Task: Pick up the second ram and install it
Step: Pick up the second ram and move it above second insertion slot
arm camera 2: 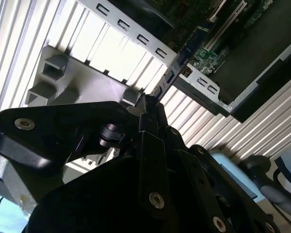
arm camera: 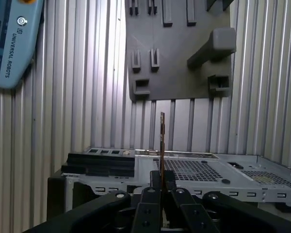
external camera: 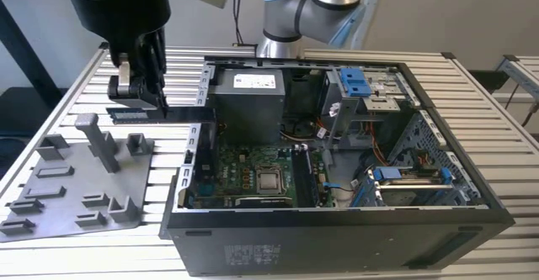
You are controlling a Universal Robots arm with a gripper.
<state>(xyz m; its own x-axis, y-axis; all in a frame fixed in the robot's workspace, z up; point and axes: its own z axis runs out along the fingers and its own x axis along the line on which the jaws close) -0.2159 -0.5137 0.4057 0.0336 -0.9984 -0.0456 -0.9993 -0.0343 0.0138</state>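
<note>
- The work surface was a table (external camera: pixel 493 135) of pale metal slats with a plain light wall behind it. The arm's base (external camera: pixel 278 37) stood at the table's far edge.
- An open computer case (external camera: pixel 337 220) lay on its side on the table. Its main board (external camera: pixel 244 173) faced up, and a grey power box (external camera: pixel 248 100) sat at the far end of it.
- A grey plastic holder plate (external camera: pixel 59 198) lay flat on the slats at the exterior view's left of the case. A tall grey post (external camera: pixel 103 142) stood upright on the plate.
- My claw (external camera: pixel 150 103) hung over the slats beyond the plate, just beside the case wall on the exterior view's left.
- My claw was clamped narrow on the memory stick (external camera: pixel 181 112), with the fingers pressed against its two flat faces.
- In the exterior view the stick lay level and lengthwise, with one end reaching toward the case wall. It was clear of the holder plate.
- In the first wrist view the stick (arm camera: pixel 162 141) showed edge-on as a thin line running out from my claw (arm camera: pixel 162 183). The plate (arm camera: pixel 174 73) and its post (arm camera: pixel 211 46) lay beyond it.
- In the second wrist view the stick (arm camera 2: pixel 184 51) ran out from my claw (arm camera 2: pixel 148 104) toward the case rim (arm camera 2: pixel 203 85).
- A light-blue handset (arm camera: pixel 9 39) lay on the slats near the plate.
</note>
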